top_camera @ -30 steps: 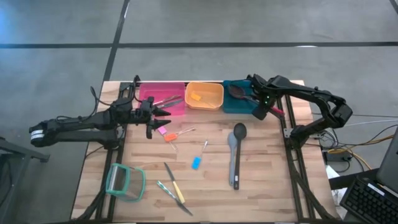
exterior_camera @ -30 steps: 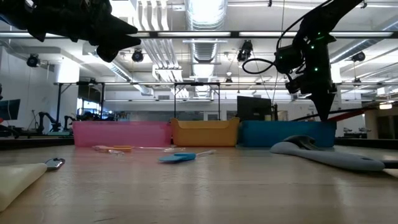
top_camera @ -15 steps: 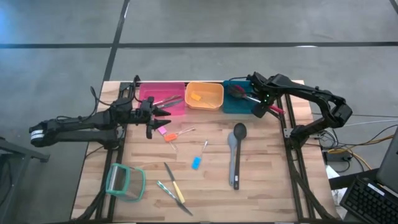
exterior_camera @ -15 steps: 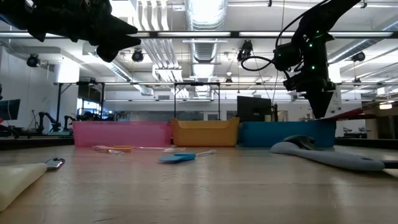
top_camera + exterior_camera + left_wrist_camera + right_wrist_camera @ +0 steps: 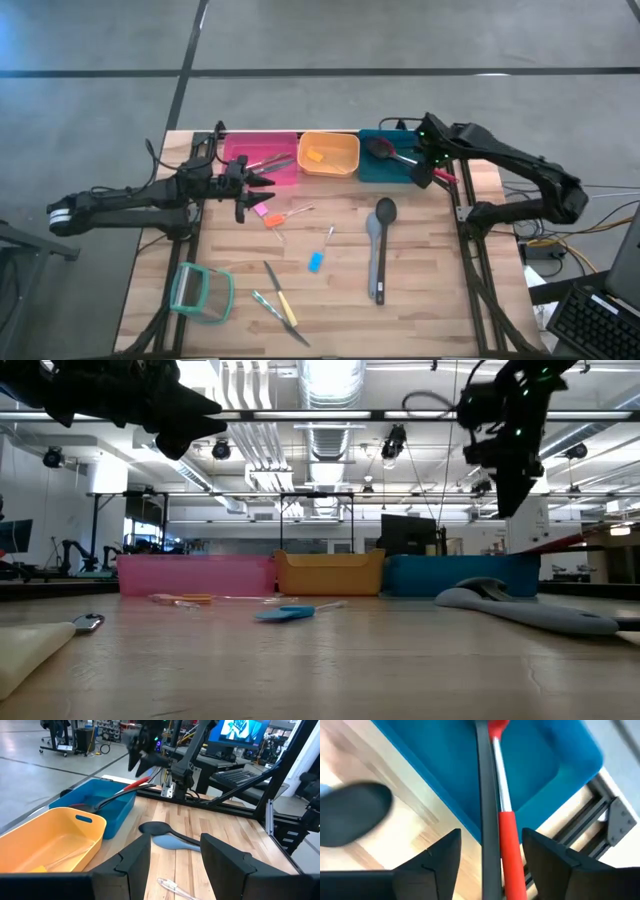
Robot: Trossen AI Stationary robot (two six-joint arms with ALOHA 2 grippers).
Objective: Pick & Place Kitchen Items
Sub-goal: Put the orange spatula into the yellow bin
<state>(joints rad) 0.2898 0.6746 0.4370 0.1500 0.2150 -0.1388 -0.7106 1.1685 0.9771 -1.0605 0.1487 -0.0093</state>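
Right claw open, empty, raised over teal bin; red-handled utensil and black spoon lie in bin, handles over its rim. Left claw open, empty, above pink bin edge. Grey spoon, knives, blue piece on counter.

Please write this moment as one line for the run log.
right gripper: open, empty, above teal bin | long black spoon and red-handled utensil: in bin | left gripper: open, waiting by pink bin
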